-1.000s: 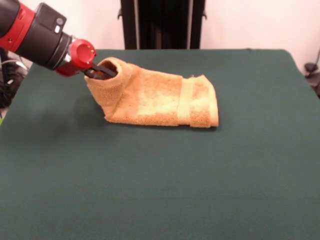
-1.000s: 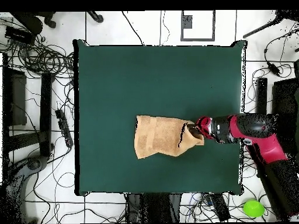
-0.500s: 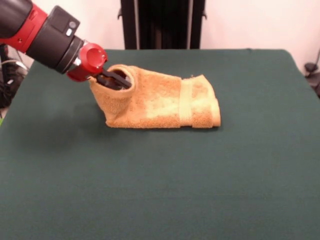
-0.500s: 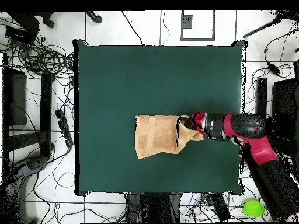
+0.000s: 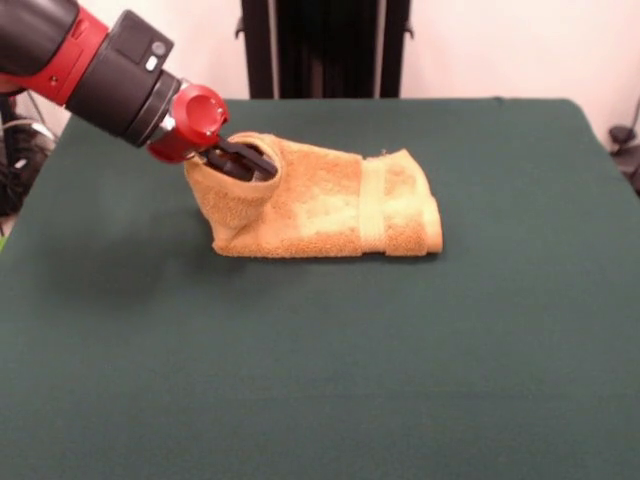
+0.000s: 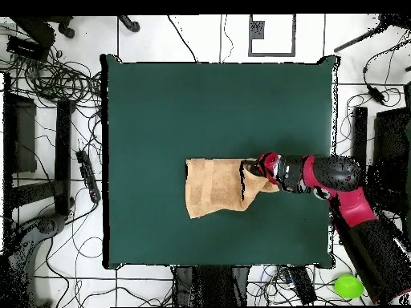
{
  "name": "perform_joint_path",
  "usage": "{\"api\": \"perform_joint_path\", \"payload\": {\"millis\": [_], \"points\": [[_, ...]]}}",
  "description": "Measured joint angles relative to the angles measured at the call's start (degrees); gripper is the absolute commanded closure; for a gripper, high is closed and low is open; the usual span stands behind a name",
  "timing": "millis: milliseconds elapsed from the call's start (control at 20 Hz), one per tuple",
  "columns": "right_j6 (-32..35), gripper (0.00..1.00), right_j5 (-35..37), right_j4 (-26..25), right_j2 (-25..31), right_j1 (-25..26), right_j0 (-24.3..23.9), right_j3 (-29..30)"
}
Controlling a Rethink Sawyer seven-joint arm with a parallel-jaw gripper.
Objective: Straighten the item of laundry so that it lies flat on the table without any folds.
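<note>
The item of laundry, a golden-orange towel (image 5: 335, 205), lies folded in the middle of the dark green table (image 5: 300, 380). Its left end is lifted and curled over, while a flat woven band crosses its right part. My gripper (image 5: 248, 162) is shut on that raised left end, the black fingers (image 5: 236, 160) pinching the towel's upper edge. From above, the towel (image 6: 210, 188) lies right of the table's (image 6: 201, 104) centre, with the gripper (image 6: 250, 168) at its right end, which is drawn up off the cloth.
The red and black arm (image 6: 337, 180) reaches in over the table's right edge in the overhead view. Cables and stands (image 6: 48, 80) lie on the floor around the table. A green object (image 6: 347, 286) sits on the floor at bottom right.
The gripper has moved right in the front view, carrying the towel's lifted end over the rest of the towel. The towel's far end has stayed put.
</note>
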Motion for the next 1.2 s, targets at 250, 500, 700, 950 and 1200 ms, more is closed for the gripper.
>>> {"api": "perform_joint_path", "payload": {"millis": [250, 500, 700, 950, 1200], "points": [[0.0, 0.00, 0.0, 1.7, 0.0, -0.4, 0.5, 0.0], [0.0, 0.00, -0.9, 2.8, 0.0, -1.1, 0.8, 0.2], [0.0, 0.00, -2.3, 3.9, 0.0, -2.2, 1.0, 0.6], [0.0, 1.00, -2.7, 4.0, 0.0, -3.0, 1.9, 0.6], [0.0, 1.00, -2.7, 4.0, 0.0, -3.5, 2.9, 0.6]]}}
